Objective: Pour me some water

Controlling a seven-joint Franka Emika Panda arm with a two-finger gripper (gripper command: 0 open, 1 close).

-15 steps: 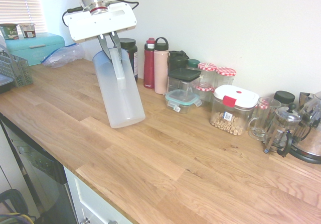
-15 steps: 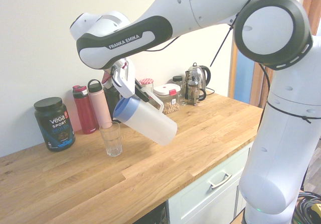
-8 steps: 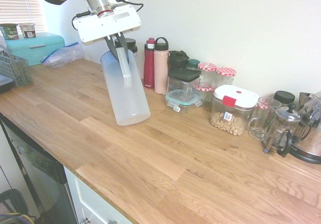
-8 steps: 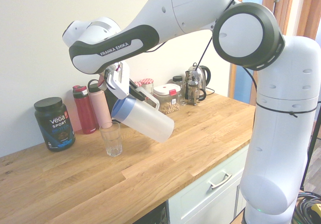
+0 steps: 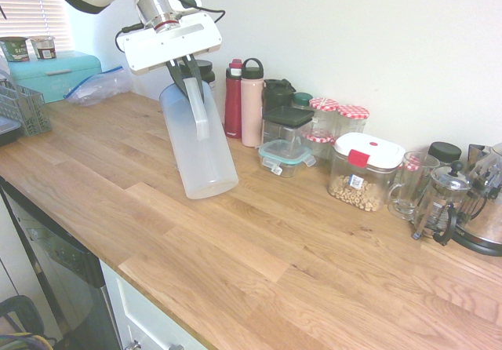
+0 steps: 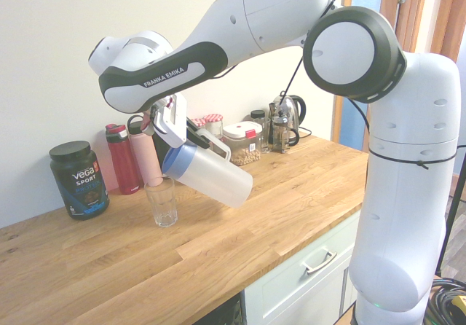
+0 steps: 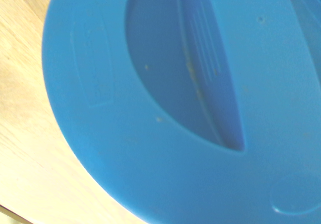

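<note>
Wooden counter (image 6: 306,186) runs across the second exterior view under a pale wall (image 6: 51,63), the arm (image 6: 175,70) reaching over it from the right to the upper left, where the gripper (image 5: 188,69) has its fingers closed on the handle (image 5: 197,108) of the pitcher (image 6: 211,173). Tilted near the picture's centre, lid end higher and toward the glass (image 6: 162,205) at lower left, the pitcher looks stiff but probably bottom-heavy if full, its smooth wall likely slippery, so the handle is the place to hold. I can't make out any water; the glass seems fragile and shouldn't be knocked.
</note>
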